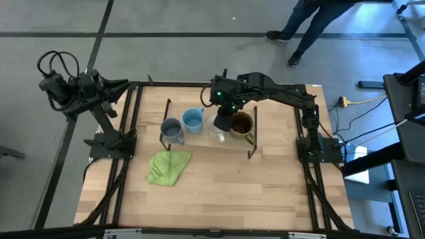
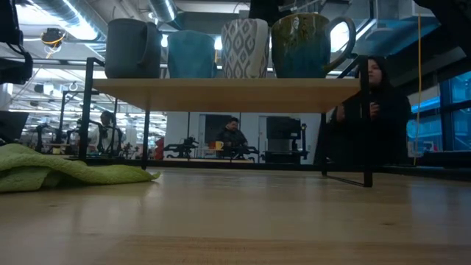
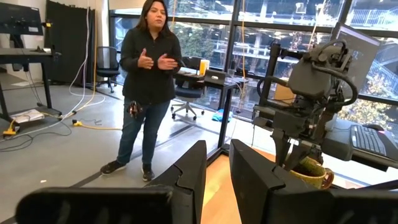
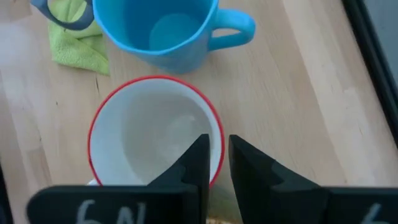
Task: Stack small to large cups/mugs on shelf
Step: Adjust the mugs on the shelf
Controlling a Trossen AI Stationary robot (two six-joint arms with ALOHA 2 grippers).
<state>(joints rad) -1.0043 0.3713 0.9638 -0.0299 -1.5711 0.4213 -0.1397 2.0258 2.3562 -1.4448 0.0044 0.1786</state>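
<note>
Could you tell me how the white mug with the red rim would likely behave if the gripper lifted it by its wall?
The white mug looks rigid and glazed, so probably slippery and breakable. Lifted by one wall between the right gripper fingers, it may tilt. On the shelf it stands upright and seems stable.

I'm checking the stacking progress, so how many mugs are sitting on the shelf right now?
4, in one row along the shelf: grey-blue mug at one end, then light blue mug, white patterned mug, and brown mug at the other end. None seems hidden.
</note>
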